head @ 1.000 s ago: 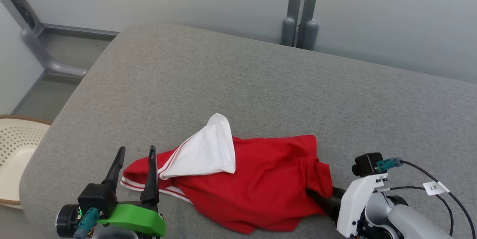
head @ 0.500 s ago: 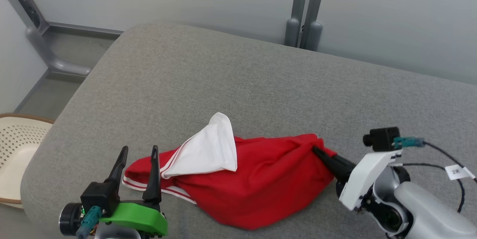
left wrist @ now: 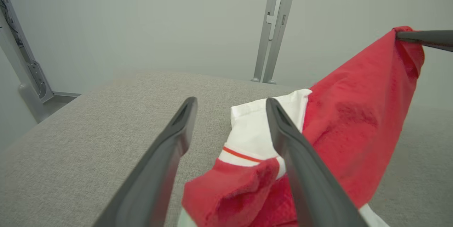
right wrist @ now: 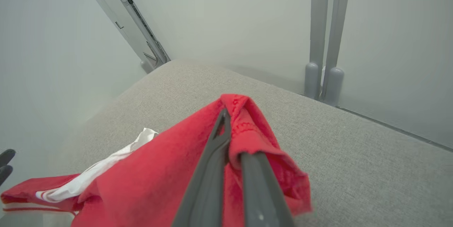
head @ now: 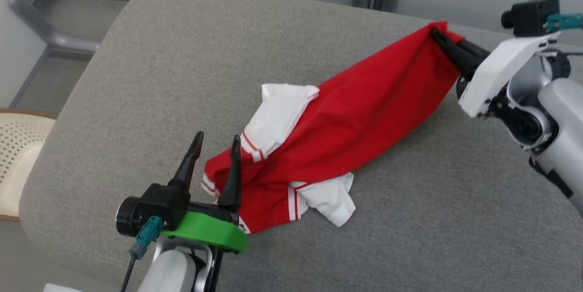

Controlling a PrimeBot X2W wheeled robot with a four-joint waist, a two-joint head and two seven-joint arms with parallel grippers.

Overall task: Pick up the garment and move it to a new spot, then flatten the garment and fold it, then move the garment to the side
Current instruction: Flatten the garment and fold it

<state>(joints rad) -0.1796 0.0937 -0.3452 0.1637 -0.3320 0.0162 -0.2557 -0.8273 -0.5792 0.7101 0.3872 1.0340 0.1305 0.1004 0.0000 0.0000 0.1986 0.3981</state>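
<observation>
Nearest, the left gripper (head: 218, 136) stands spread and empty, one finger hiding part of the shirt (head: 355, 114), whose striped end lies on the cushion (head: 159, 64). A basket (head: 18, 146) is cut off at the left. Farther off, the right gripper (head: 436, 34) pinches the red far end and holds it raised, tips buried in cloth.

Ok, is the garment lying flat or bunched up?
Bunched, not flat. The right gripper is shut on one end of the garment, holding it above the grey cushion; the rest trails crumpled.
</observation>
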